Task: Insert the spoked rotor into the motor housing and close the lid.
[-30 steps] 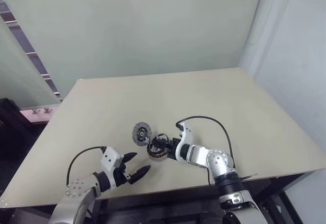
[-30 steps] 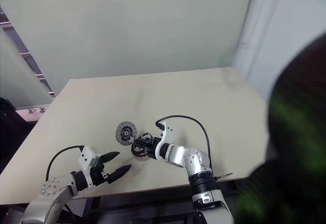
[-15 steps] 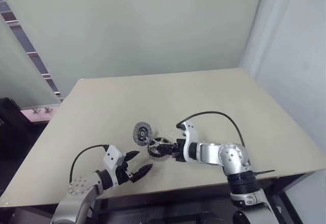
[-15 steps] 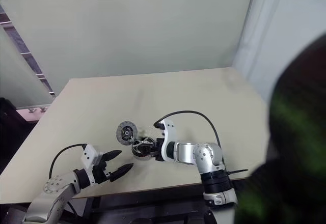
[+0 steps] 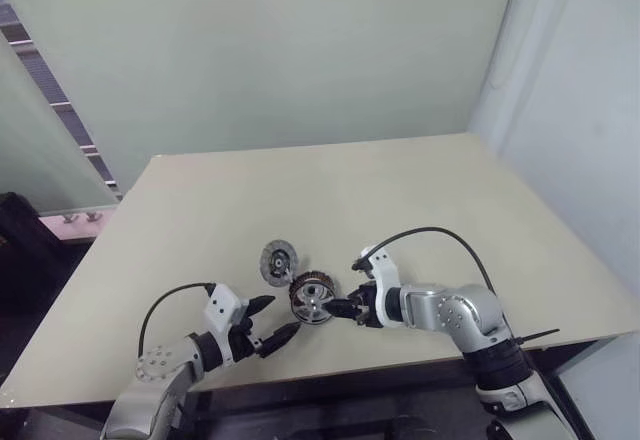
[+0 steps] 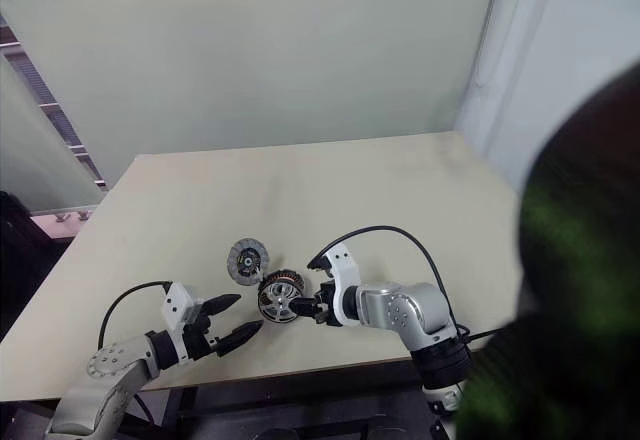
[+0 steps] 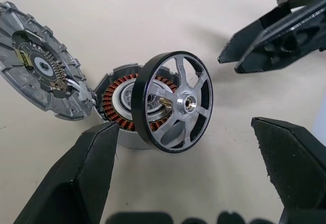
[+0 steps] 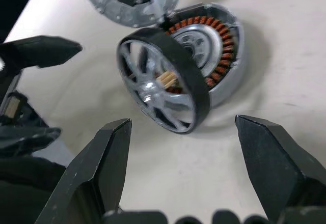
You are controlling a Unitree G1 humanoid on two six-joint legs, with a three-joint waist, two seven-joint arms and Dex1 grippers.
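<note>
your spoked rotor (image 7: 173, 102) leans half-seated on the motor housing (image 7: 119, 109) at table centre, lid (image 7: 38, 66) at its 11 o'clock — both grippers, left gripper (image 5: 268, 325) and right gripper (image 5: 345, 310), spread, gripping nothing, flank it — likely to straighten it.

The spoked rotor (image 7: 173, 102) is covering much of the motor housing (image 7: 116, 107) behind it; the lid (image 7: 38, 63) beside the housing is running off frame.
</note>
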